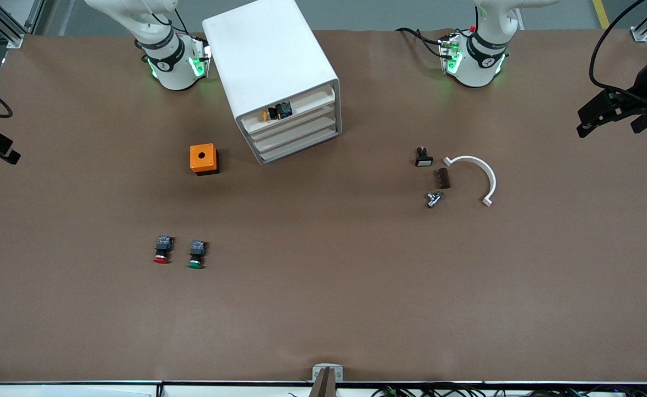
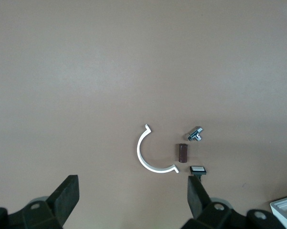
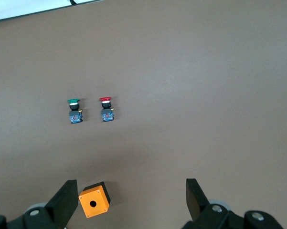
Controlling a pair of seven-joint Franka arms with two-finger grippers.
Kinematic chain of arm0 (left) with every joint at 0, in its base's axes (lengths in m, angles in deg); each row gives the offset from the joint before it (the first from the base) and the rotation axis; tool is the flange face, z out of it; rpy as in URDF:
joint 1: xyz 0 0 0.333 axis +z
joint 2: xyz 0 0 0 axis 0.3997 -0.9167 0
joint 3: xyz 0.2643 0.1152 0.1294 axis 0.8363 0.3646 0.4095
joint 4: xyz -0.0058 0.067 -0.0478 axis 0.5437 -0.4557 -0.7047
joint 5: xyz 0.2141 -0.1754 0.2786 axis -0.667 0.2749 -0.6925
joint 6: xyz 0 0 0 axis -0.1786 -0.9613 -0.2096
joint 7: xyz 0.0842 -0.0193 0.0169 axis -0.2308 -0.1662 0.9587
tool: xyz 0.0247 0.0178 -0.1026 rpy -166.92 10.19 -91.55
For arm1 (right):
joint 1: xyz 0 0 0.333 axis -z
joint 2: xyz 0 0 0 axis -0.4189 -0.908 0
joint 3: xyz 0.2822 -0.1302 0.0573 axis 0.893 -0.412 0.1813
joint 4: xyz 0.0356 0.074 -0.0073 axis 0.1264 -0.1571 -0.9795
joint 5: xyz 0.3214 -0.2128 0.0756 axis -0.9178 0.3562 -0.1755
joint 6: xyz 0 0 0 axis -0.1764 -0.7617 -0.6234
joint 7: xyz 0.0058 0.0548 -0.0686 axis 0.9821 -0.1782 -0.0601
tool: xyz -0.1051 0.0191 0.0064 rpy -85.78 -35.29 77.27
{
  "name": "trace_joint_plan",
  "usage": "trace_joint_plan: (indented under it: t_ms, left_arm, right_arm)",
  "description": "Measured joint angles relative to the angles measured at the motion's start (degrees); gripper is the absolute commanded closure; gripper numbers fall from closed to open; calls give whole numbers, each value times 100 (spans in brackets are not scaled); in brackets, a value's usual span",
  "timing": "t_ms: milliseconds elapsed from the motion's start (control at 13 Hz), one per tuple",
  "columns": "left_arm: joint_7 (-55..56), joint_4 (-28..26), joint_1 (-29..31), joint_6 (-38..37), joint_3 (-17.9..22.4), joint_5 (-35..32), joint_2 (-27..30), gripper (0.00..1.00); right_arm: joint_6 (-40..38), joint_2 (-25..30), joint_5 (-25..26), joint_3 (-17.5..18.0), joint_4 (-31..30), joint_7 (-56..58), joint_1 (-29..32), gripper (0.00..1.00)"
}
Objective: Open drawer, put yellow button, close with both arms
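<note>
The cabinet (image 1: pixel 279 71), a smooth white box with rounded edges, stood on matte brown table covering (image 1: pixel 323 298). The drawer (image 1: pixel 293 110), a shallow white tray, was seated in the top slot; the yellow button (image 1: pixel 275 112) lay inside it on its side, long axis parallel to the drawer front, cap toward the right arm's end. Open table lay in front of the cabinet. The left gripper (image 2: pixel 133 200) hung open above a white half-ring (image 2: pixel 150 155). The right gripper (image 3: pixel 129 200) hung open above the orange cube (image 3: pixel 94 200).
</note>
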Motion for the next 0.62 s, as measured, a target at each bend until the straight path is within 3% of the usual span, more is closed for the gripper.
trace_joint_plan:
  t_ms: [615]
  left_arm:
    - [-335, -29, 12, -33, 5, 0, 51, 0]
  right_arm:
    - [-43, 0, 0, 0, 1, 18, 2, 0]
